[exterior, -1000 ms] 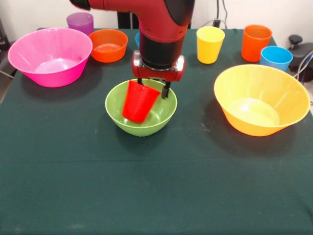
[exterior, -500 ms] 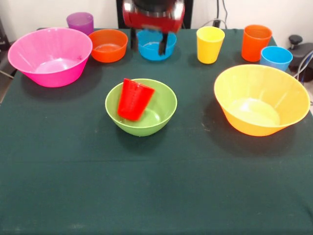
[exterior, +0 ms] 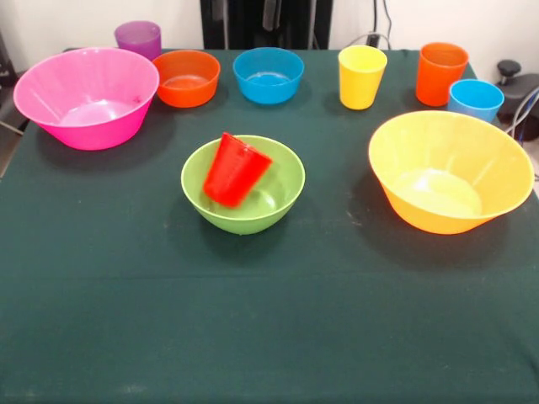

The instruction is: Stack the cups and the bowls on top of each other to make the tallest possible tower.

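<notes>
A red cup (exterior: 235, 169) leans tilted inside the lime green bowl (exterior: 282, 195) at the table's middle, mouth up and to the right. Along the back stand a purple cup (exterior: 138, 37), a small orange bowl (exterior: 186, 77), a small blue bowl (exterior: 269, 75), a yellow cup (exterior: 361, 76), an orange cup (exterior: 440, 72) and a light blue cup (exterior: 475, 99). The large pink bowl (exterior: 85, 96) sits at left, the large yellow-orange bowl (exterior: 450, 170) at right. Only the gripper's fingertips show at the top edge.
The dark green tablecloth (exterior: 269, 320) covers the table. Dark cables and gear (exterior: 518, 84) sit past the right edge. The pedestal's black column (exterior: 265, 23) stands at the top middle.
The gripper let go of the red cup, and rose to the top edge of the picture. The red cup stayed tilted in the green bowl and tipped a little further.
</notes>
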`<action>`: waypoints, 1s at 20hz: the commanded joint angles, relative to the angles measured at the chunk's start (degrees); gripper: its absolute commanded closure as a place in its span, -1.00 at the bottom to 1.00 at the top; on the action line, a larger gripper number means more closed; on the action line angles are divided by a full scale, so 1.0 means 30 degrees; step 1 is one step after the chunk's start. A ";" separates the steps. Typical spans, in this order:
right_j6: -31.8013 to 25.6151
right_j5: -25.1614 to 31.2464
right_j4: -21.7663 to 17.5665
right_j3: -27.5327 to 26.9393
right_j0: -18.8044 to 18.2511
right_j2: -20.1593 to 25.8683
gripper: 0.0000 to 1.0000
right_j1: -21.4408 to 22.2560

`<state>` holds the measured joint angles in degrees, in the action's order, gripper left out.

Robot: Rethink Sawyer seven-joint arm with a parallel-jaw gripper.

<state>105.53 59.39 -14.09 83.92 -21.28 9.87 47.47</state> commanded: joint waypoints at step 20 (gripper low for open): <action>0.2100 -0.4839 -0.3045 0.0804 0.2120 -0.0202 -1.00 -0.3627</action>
<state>105.53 53.12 -17.05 86.01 -17.96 9.32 44.33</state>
